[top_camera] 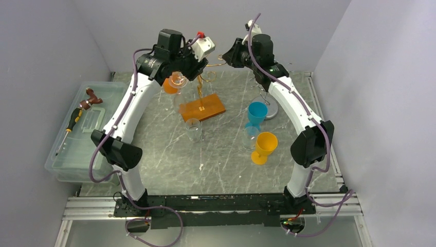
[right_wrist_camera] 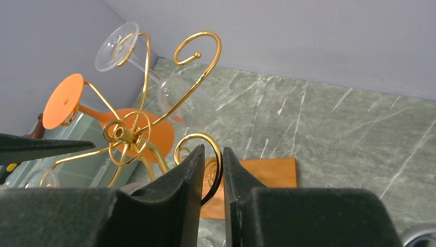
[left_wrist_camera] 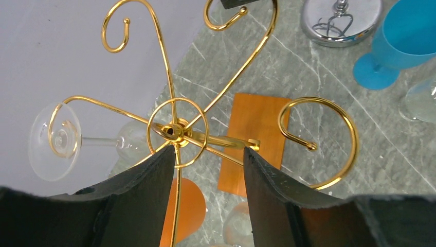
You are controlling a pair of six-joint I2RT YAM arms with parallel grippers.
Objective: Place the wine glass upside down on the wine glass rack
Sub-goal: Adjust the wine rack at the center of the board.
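Observation:
The gold wire rack [top_camera: 200, 85] stands on a wooden base [top_camera: 203, 108] mid-table. A clear wine glass [left_wrist_camera: 54, 140] hangs upside down by its foot on a left arm of the rack; it also shows in the right wrist view [right_wrist_camera: 121, 43]. An orange glass [right_wrist_camera: 62, 100] hangs on a neighbouring arm. My left gripper [left_wrist_camera: 210, 150] is open and empty, just above the rack's hub [left_wrist_camera: 172, 131]. My right gripper [right_wrist_camera: 212, 149] is shut on a curled gold arm of the rack [right_wrist_camera: 218, 159]. In the top view the grippers are at the rack's top, left [top_camera: 197, 63] and right [top_camera: 226, 57].
On the table stand a clear glass [top_camera: 194, 128], a blue glass [top_camera: 256, 114], another clear glass [top_camera: 250, 136] and a yellow-orange glass [top_camera: 265, 146]. A silver stand base [top_camera: 271, 109] is behind the blue glass. A plastic bin [top_camera: 77, 149] with a screwdriver sits far left.

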